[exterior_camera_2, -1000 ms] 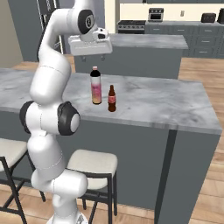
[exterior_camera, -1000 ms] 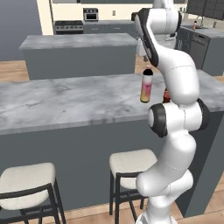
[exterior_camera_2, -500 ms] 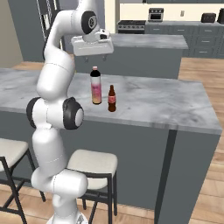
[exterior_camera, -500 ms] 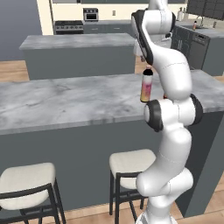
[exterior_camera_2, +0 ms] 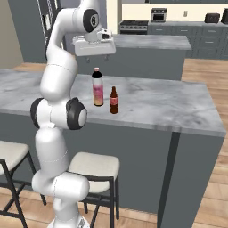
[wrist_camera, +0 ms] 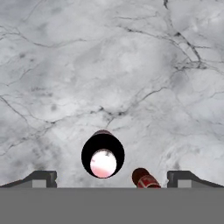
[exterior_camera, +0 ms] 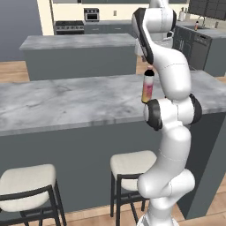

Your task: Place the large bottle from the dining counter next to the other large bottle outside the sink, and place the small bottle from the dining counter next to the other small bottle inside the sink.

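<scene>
right base view: small bottle (exterior_camera_2: pixel 114 100) wears a red label, writing unreadable

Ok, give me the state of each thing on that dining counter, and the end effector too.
Tall pink-to-orange bottle with dark cap: upright on the marble counter, capped, not held.
Small dark-brown cola bottle with dark cap: upright beside it, capped, not held.
End effector: open, above the bottles, holding nothing.
Grey-white marble dining counter: bears both bottles.

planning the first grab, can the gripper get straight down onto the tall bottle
Probably yes: the open gripper hangs above the tall bottle with nothing between. The small bottle stands close beside it, apart.
</scene>
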